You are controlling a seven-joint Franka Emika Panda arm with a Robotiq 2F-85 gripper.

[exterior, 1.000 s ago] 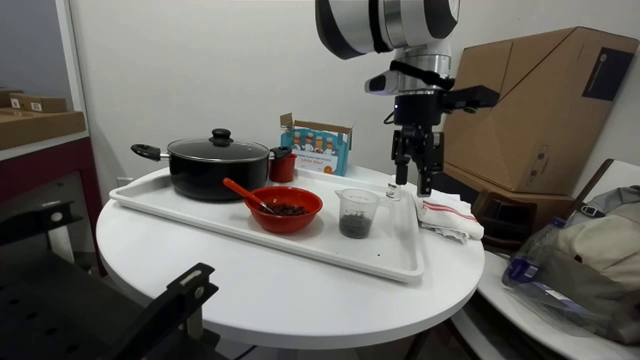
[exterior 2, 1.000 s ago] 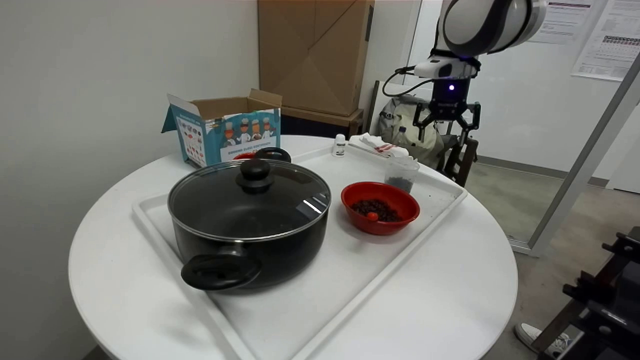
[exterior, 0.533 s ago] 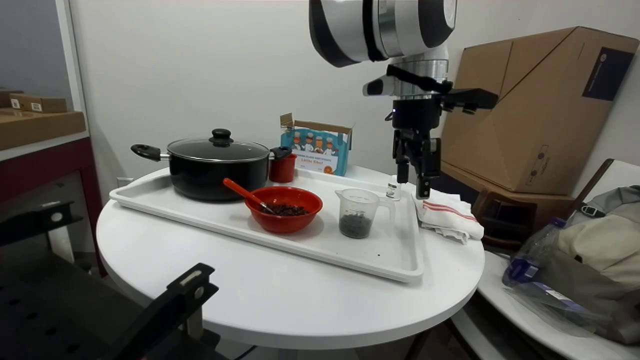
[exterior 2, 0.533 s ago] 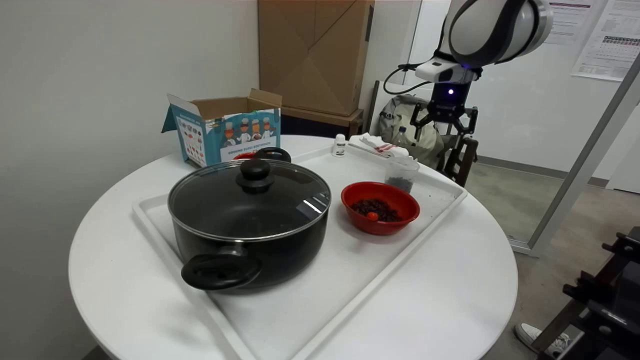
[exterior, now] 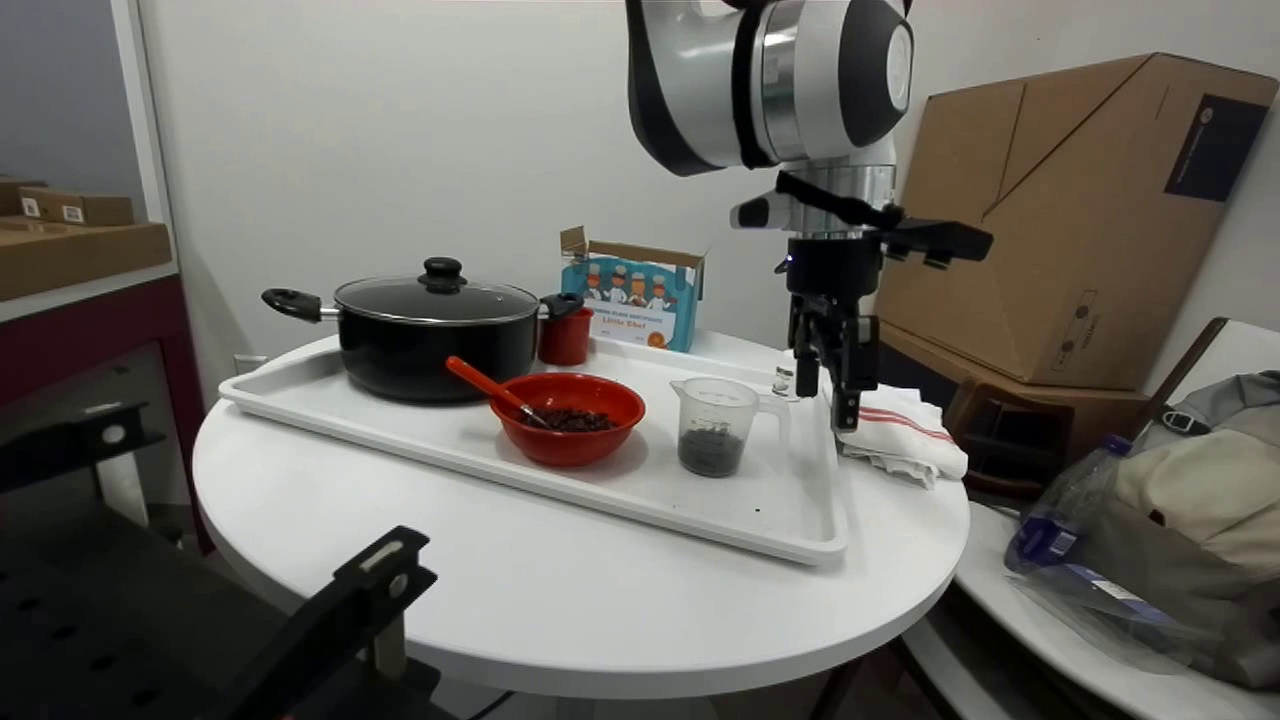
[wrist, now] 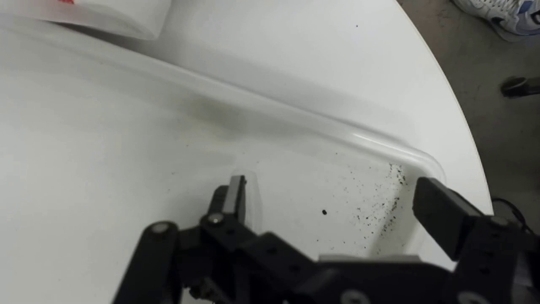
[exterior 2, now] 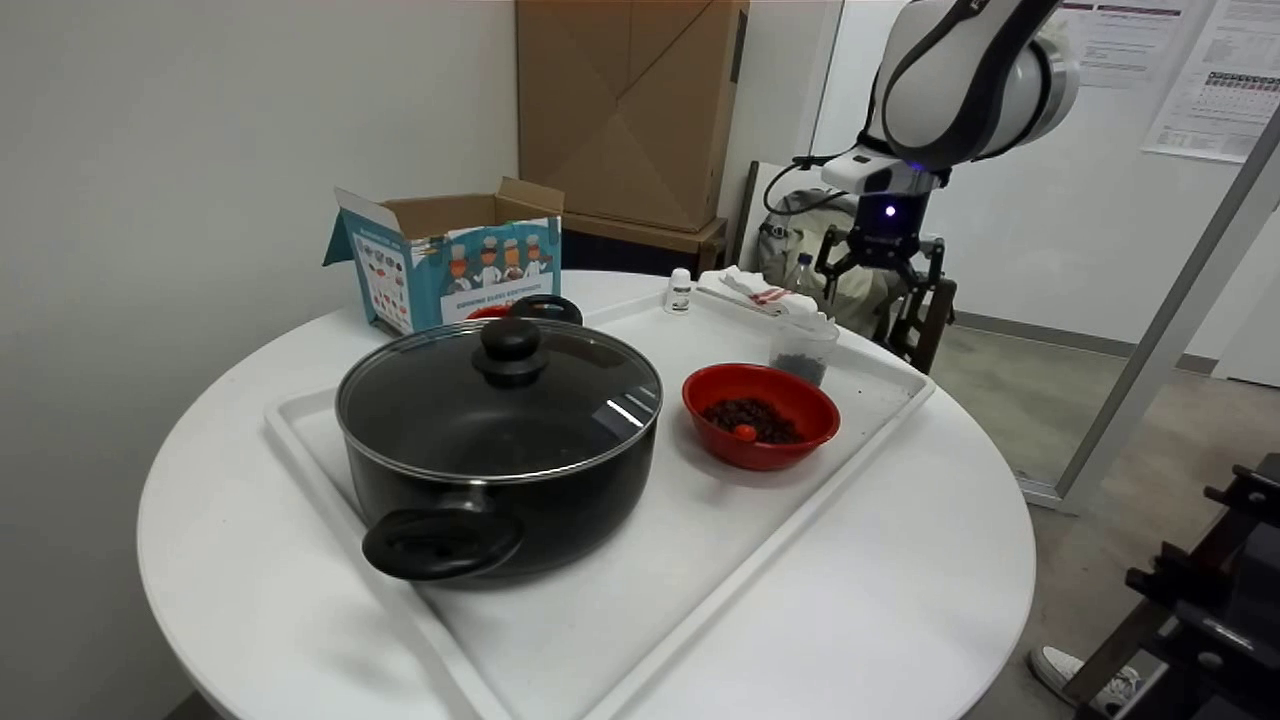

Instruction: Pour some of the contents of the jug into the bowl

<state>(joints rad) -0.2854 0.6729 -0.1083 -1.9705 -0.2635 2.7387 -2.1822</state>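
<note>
We see the arm [exterior: 810,90] bent downward, its gripper [wrist: 333,196] spread wide near the jug [exterior: 720,400].
The jug stands upright on the tray [exterior: 650,485], dark contents [exterior: 710,452] at its bottom; beside it we find the red bowl [exterior: 570,447], dark bits [exterior: 580,421] and a leaning utensil [exterior: 485,380] inside; farther off, the lidded pot [exterior: 440,355].

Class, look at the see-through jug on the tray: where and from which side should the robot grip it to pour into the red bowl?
Most likely by the handle, from above on the handle's side, jaws astride it. The jug stands upright, its handle jutting out opposite the spout, which points roughly toward the red bowl. The gripper hangs open on the handle's side.
</note>
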